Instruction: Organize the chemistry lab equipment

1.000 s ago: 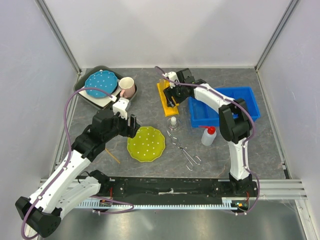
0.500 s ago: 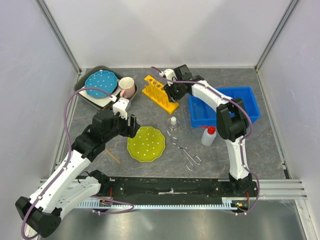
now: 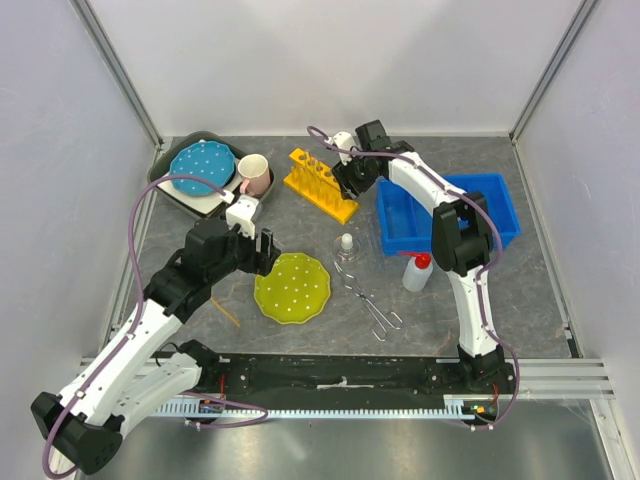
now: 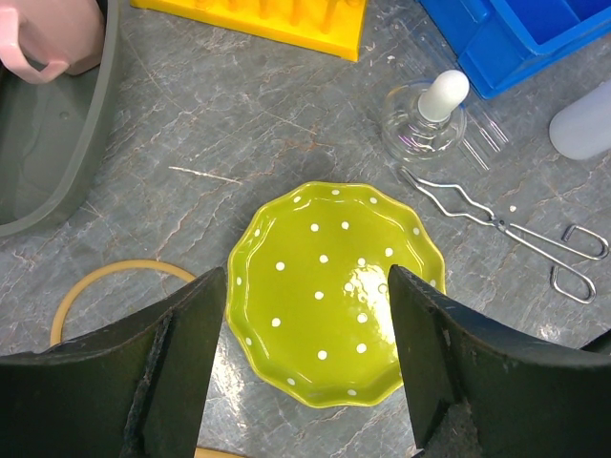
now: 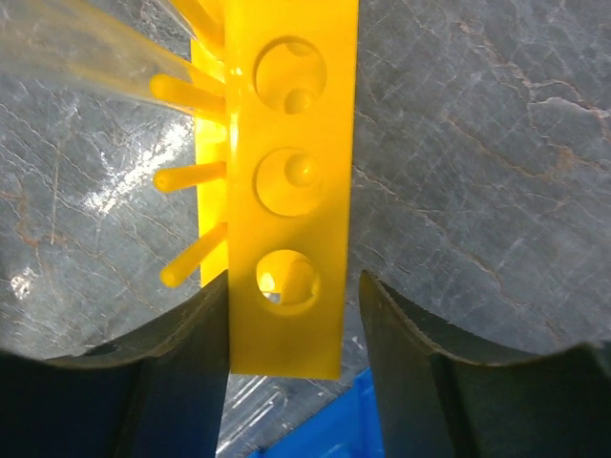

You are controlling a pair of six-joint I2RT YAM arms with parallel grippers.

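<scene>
The yellow test-tube rack [image 3: 318, 185] stands upright on the grey table, left of the blue bin. My right gripper [image 3: 350, 183] straddles its near end. In the right wrist view the rack's holed top plate [image 5: 336, 124] lies between the open jaws [image 5: 294, 286]: the left finger touches it, the right stands off. A clear tube [image 5: 76, 48] shows blurred beside it. My left gripper [image 4: 305, 272] hovers open over the yellow-green plate [image 4: 334, 286]. The capped flask [image 3: 346, 246], metal tongs [image 3: 368, 300] and red-capped squeeze bottle [image 3: 417, 272] rest mid-table. Thin clear tubes [image 4: 485, 134] lie by the flask.
A blue bin [image 3: 480, 200] sits at the right. A grey tray [image 3: 178, 192] at the back left carries a dotted blue plate [image 3: 202, 163] and a pink mug [image 3: 253, 173]. A tan rubber band [image 4: 95, 281] lies left of the green plate.
The rack went from tipped over beneath the right gripper to upright, swung leftwards. The right jaws closed on it, then eased apart. The left arm stayed still.
</scene>
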